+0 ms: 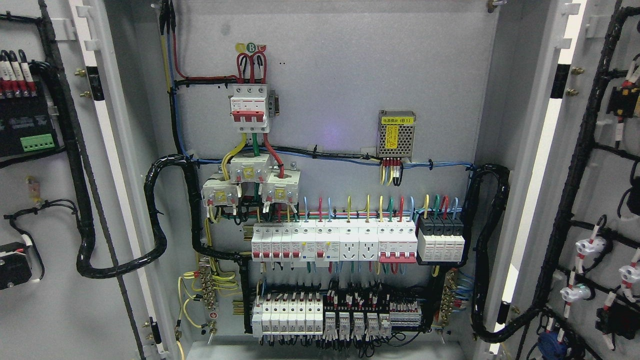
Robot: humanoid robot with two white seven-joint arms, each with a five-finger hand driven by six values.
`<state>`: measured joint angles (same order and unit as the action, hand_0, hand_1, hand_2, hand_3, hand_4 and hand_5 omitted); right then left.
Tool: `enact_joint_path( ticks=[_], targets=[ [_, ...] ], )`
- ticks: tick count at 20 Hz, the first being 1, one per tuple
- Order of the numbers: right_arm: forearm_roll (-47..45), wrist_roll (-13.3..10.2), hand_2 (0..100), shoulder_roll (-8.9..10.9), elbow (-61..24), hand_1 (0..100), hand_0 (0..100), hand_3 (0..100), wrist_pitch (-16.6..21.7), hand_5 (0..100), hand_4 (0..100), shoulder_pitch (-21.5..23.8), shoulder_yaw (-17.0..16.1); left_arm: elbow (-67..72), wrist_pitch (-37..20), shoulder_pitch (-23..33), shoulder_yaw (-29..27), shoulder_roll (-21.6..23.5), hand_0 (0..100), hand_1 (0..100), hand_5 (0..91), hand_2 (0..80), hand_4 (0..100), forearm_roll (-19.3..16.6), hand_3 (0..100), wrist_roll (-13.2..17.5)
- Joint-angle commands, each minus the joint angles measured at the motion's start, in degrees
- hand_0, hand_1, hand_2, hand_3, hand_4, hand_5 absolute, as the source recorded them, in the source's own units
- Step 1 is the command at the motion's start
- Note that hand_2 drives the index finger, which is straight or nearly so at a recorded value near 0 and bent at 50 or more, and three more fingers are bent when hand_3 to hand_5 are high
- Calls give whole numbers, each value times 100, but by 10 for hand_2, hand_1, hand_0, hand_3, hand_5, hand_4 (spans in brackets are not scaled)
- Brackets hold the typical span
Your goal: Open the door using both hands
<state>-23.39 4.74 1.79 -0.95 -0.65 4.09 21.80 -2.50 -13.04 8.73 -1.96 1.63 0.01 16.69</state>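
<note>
Neither of the robot's hands shows in the head view, so how the fingers stand cannot be told. Both doors are swung wide: the left door (55, 280) fills the left edge, its inner face carrying black cables and a green terminal block (37, 142); the right door (607, 165) likewise. Between them the cabinet (350, 75) shows rows of white breakers (332, 242) and coloured wires.
</note>
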Motion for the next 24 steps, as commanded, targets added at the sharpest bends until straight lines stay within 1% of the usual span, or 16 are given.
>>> enact_joint_path(
  ticks=[1,5,7,15,20,24],
  targets=[
    [597,0,0,-118,297,389,120,0,3,0,0,30,-62,1059,-6,-126,-15,-233,120,389,0,0,0,-133,0,1],
    [616,0,0,-162,297,389,120,0,12,0,0,109,-62,1006,-41,-126,-41,-242,120,389,0,0,0,-107,0,1],
    [616,18,0,-153,288,389,120,0,12,0,0,110,-62,971,-50,-126,-76,-242,120,389,0,0,0,-36,0,10],
    [625,35,0,-153,165,389,120,0,39,0,0,162,-70,699,-67,-126,-76,-251,120,389,0,0,0,-45,0,45],
    [625,35,0,-144,43,389,120,0,39,0,0,154,-325,540,-67,-187,-85,-303,120,389,0,0,0,-45,0,54],
    [625,35,0,-144,34,389,120,0,39,0,0,162,-360,540,-67,-257,-85,-330,120,389,0,0,0,-45,0,54]
  ],
)
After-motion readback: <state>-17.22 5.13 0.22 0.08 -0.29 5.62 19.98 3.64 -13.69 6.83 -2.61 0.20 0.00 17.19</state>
